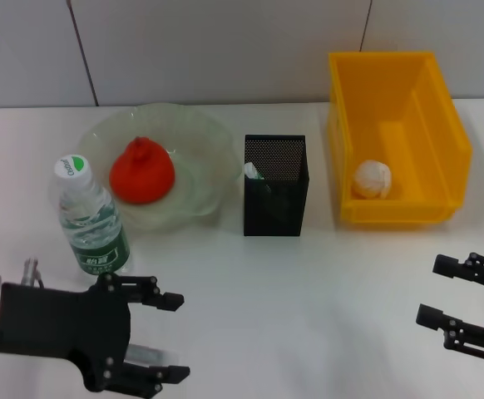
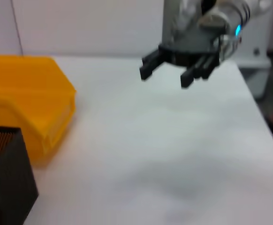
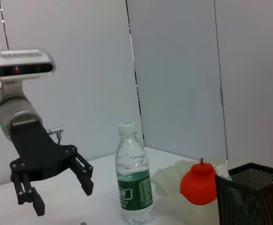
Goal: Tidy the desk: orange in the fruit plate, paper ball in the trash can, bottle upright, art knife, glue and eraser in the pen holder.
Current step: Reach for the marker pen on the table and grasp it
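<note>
Only the head view showed the crumpled white paper ball (image 1: 372, 179) inside the yellow plastic bin (image 1: 442, 125); the left gripper (image 1: 169, 337) and the right gripper (image 1: 438, 292) both hung spread and empty.

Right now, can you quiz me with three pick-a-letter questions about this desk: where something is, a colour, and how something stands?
1. Where is the paper ball?
A. in the yellow bin
B. in the fruit plate
C. on the bare desk

2. What colour is the pen holder?
A. white
B. black
C. red

3. How is the bottle?
A. lying down
B. upright
C. held by an end effector

Answers:
1. A, the ball rests on the bin's floor.
2. B, its mesh walls are black.
3. B, it stands cap-up beside the plate, with the open left end effector apart from it.
</note>
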Controlling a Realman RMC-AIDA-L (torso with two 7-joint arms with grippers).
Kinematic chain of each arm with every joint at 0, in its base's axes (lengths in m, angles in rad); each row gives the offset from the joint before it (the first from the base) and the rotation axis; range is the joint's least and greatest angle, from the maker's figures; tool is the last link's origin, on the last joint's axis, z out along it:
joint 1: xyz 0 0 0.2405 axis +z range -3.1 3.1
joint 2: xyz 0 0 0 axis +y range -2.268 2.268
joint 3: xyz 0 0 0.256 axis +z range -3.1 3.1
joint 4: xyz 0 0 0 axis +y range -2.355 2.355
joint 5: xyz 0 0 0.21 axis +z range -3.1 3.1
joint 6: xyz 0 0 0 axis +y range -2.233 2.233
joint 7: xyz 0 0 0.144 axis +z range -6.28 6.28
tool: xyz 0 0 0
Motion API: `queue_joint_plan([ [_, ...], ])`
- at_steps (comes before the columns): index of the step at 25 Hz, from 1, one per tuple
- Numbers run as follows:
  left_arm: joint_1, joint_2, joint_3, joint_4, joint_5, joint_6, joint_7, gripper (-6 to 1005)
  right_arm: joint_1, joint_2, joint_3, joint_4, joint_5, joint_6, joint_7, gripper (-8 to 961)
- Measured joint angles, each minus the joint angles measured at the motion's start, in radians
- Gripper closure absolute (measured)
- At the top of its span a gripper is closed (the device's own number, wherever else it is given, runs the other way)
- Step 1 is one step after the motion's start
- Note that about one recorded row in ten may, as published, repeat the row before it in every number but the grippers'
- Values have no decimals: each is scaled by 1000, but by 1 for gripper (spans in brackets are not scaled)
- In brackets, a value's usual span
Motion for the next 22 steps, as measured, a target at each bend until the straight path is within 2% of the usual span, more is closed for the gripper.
queue_joint_plan([
  [6, -35, -1, 53, 131, 132, 11, -76, 240, 4, 0, 1, -23, -1, 5, 2, 222],
  [10, -86, -3, 144, 219, 281, 9, -185, 240, 11, 0, 1, -42, -1, 6, 2, 222],
  [15, -122, -4, 221, 272, 381, 4, -252, 241, 16, 1, 2, -66, -1, 11, 3, 222],
  [21, -146, -3, 255, 281, 424, 7, -285, 241, 25, 1, 2, -90, -1, 12, 1, 221],
  [22, -158, -3, 292, 283, 466, 11, -299, 241, 27, 2, 2, -96, -1, 12, -1, 221],
])
